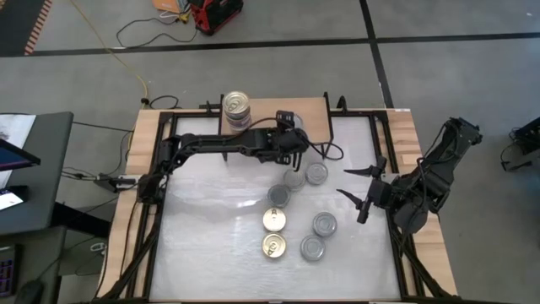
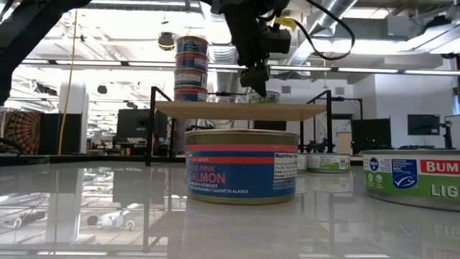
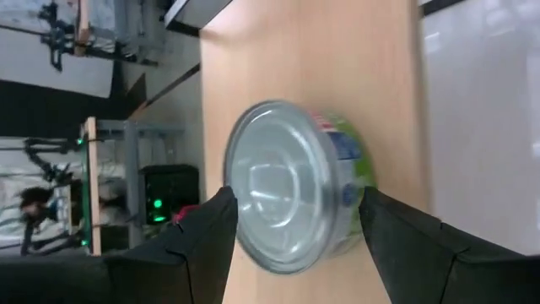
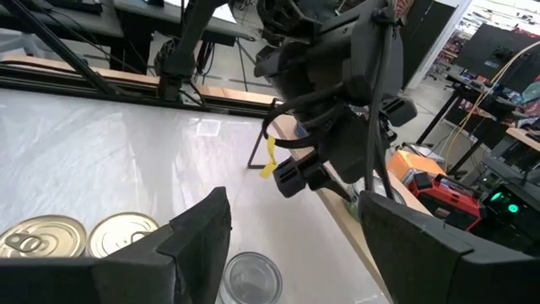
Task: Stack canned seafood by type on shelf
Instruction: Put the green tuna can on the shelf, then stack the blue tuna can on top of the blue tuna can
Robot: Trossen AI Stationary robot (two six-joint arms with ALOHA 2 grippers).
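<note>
- Two fingers of the left gripper (image 3: 291, 224) straddle a silver-lidded can (image 3: 291, 198) on the shelf (image 1: 274, 108), upper centre; contact unclear.
- Right gripper (image 1: 364, 192) waits mid-right, jaws apart, empty.
- Stack of cans (image 1: 237, 110) on the shelf's left end; seven cans (image 1: 293, 211) remain on the table.

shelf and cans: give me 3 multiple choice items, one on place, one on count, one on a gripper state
1. Where is the finished stack of cans?
A. on the shelf
B. on the white table
C. on the floor

2. How many gold-lidded cans lie on the table?
A. none
B. two
C. five

3. How does the left gripper stand?
A. shut on nothing, far from the shelf
B. fingers either side of a silver-lidded can on the shelf
C. holding a gold-lidded can over the table

Answers
1. A: the low view shows the stack on the raised wooden board.
2. B: the high view shows two gold lids, one nearer the front edge than the other.
3. B: the left wrist view shows the silver-lidded can between its fingers on the wood.
</note>
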